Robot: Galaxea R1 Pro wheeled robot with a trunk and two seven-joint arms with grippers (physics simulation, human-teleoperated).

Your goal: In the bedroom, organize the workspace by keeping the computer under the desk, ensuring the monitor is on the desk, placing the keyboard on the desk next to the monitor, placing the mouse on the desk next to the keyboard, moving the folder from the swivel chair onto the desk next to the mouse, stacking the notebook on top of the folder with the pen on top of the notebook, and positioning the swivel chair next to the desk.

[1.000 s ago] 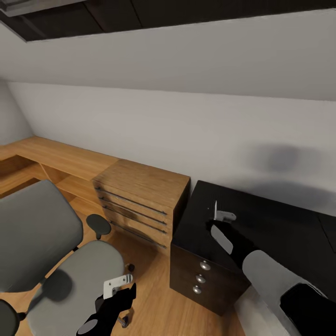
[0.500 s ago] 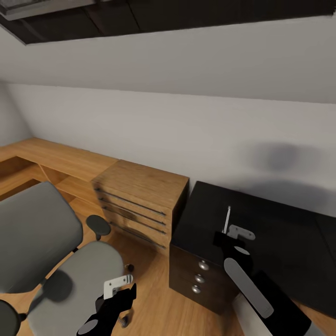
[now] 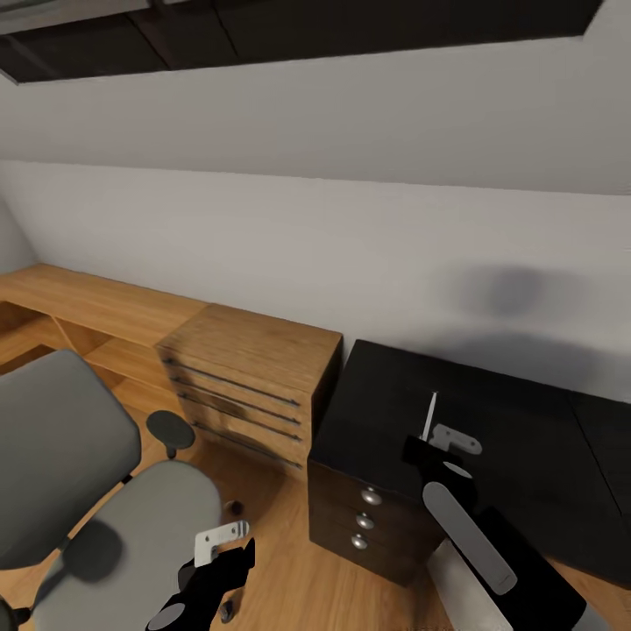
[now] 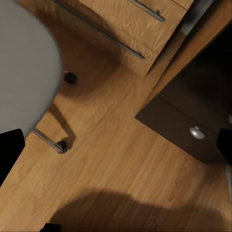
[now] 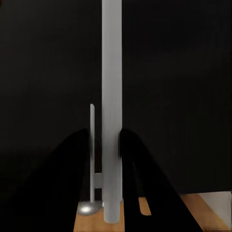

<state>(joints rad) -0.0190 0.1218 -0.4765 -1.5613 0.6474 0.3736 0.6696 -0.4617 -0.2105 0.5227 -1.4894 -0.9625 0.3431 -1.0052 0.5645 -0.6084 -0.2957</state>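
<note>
One pen (image 5: 111,96) sits pinched in our right gripper (image 3: 436,436) jaws, left gripper (image 3: 219,539) jaws' state indeterminate; we should keep it gripped firmly until over the notebook.

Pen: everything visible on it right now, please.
The pen is a thin, straight, pale grey stick with a plain smooth surface. It sits clamped between the dark fingers of the right gripper, its lower end down between them and most of its length reaching out past the fingertips. In the head view it stands nearly upright over the black top of the dark three-drawer cabinet, touching only the fingers. No cap or marking can be made out.
</note>
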